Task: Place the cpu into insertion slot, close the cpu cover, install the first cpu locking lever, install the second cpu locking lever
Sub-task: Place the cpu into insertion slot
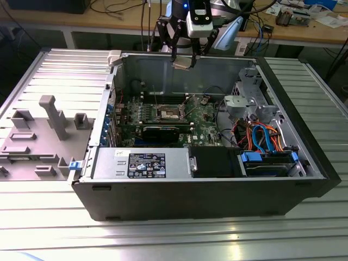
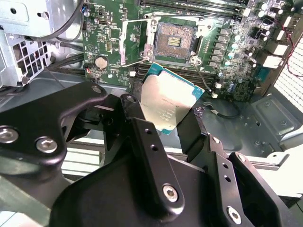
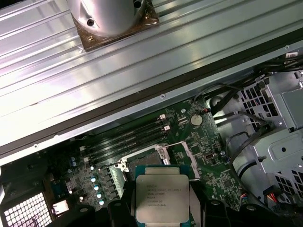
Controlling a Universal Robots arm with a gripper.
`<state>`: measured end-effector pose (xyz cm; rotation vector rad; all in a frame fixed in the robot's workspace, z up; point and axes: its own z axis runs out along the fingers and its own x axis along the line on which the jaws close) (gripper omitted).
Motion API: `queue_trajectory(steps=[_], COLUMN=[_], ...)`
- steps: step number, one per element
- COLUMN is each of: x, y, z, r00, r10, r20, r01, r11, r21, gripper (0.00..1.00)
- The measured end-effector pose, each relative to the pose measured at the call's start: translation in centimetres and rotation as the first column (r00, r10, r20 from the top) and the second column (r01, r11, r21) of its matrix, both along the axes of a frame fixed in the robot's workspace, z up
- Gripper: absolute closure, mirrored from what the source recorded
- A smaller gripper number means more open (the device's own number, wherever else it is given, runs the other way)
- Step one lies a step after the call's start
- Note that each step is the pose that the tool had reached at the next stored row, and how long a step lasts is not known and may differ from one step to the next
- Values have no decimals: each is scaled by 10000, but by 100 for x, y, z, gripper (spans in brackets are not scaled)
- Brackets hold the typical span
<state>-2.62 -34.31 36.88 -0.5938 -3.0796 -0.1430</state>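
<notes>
My gripper (image 1: 184, 58) hangs above the back wall of the open computer case (image 1: 217, 193), shut on the cpu (image 1: 183, 62). In both wrist views the cpu (image 2: 165, 100) (image 3: 162, 198) is a flat square chip with a dull silver top, clamped by its edges between the black fingers (image 2: 137, 111). Below it, on the green motherboard (image 2: 109, 45), the insertion slot (image 2: 176, 40) lies uncovered, dark with a fine contact grid. The cpu cover (image 2: 134, 42) is swung open at one side of the slot. The held chip partly hides the slot (image 3: 142, 158) in the first wrist view.
A power supply (image 1: 141, 163) fills the case's front on the exterior view's left. On the exterior view's right are a metal drive cage (image 1: 244, 100) and coloured cables (image 1: 266, 136). Memory slots (image 3: 132, 135) and a coin battery (image 2: 101, 61) lie near the socket. Grey fixtures (image 1: 38, 130) stand outside the case.
</notes>
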Motion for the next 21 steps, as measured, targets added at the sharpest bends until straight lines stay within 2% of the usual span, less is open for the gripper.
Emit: queue_trajectory(steps=[21], x=[0], y=[0], z=[0], r00=[9998], r10=[-187], r20=[0], r01=[187], r11=[9998], r21=[0], gripper=[46])
